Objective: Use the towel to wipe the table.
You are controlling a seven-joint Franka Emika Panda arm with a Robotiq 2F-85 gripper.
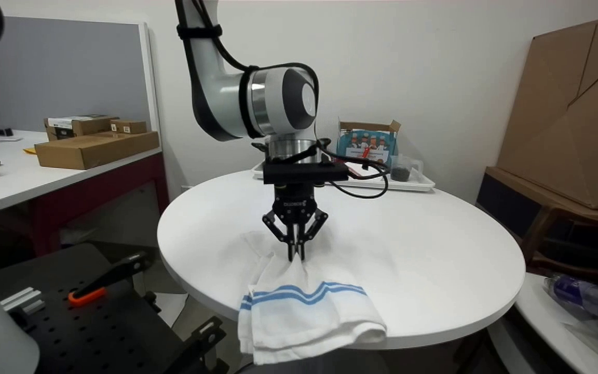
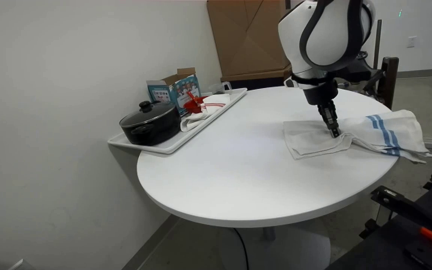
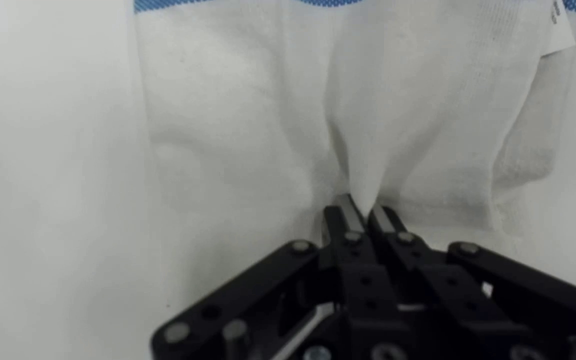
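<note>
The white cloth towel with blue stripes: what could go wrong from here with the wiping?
A narrow fold of the white blue-striped cloth towel sits in the black end effector, so it might slip out. The striped end reaches past the rim of the round white table, so it may snag or miss the surface. A wide sweep could perhaps bump the white rectangular tray, which juts past the table and carries a black lidded pot.

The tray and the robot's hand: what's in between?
In an exterior view, bare table next to the tray, then a flat part of the towel reaching to the hand.
</note>
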